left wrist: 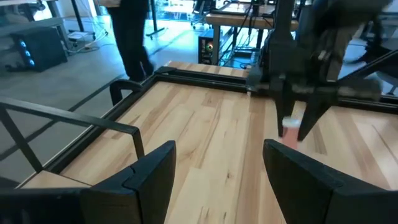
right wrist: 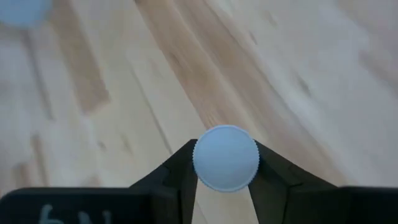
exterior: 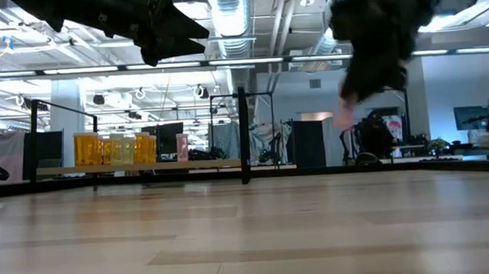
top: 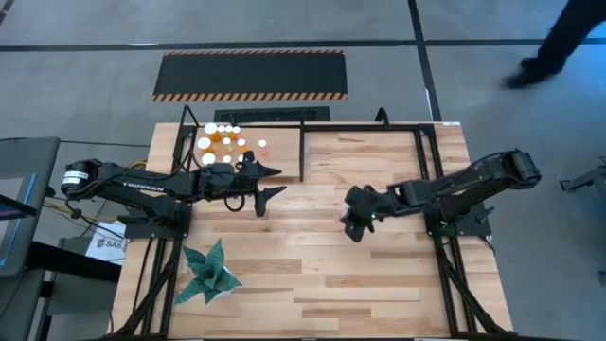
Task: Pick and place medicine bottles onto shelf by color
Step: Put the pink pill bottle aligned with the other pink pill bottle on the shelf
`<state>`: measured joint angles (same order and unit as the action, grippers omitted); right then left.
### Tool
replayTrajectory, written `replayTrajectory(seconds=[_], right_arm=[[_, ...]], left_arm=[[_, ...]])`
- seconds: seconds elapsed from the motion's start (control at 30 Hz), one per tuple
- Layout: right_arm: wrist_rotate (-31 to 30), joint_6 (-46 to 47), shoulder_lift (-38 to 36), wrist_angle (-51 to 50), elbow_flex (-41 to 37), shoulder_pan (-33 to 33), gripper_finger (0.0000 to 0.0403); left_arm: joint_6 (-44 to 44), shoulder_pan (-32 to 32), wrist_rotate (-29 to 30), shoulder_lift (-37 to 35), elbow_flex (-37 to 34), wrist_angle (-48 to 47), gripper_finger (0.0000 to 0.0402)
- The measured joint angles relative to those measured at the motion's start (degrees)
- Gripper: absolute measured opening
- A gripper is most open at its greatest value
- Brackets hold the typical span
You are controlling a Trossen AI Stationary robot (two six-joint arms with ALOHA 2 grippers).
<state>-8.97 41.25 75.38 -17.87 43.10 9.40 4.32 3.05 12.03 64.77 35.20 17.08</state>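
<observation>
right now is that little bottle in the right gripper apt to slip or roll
Probably secure: the right gripper is shut on the white-capped bottle, whose ridged cap edge should aid grip. It looks small, so likely light. Being round, it could roll if dropped sideways on the wooden table.

Light wooden shelf [top: 379,275] with clustered medicine bottles [top: 227,140], green plant [top: 208,273].

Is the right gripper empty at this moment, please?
No: in the right wrist view the right gripper is shut on a bottle, whose white ridged cap sits between the two dark fingers.
</observation>
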Motion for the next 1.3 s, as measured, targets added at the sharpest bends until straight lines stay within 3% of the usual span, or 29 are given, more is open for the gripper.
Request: replayTrajectory(seconds=[0.23,0.57,1.03,1.3], right_arm=[[-0.47,-13.55,1.63,-2.61,10.08,-3.91,0.0126],[-0.44,-24.43,11.8,-6.52,23.07,-8.94,0.0143],[-0.27,-29.94,28.58,-8.53,41.63,-13.63,0.014],[-0.09,-32.76,37.32,-17.62,54.21,-13.65,0.0139]], left_arm=[[2.67,0.0,0.26,0.0,0.0,-1.82,0.0229],[6.82,0.0,1.17,-5.33,-0.07,-12.69,0.0229],[14.98,-0.02,2.38,-12.27,0.02,-30.66,0.0229],[16.76,-0.07,4.12,-15.45,0.01,-36.99,0.0229]])
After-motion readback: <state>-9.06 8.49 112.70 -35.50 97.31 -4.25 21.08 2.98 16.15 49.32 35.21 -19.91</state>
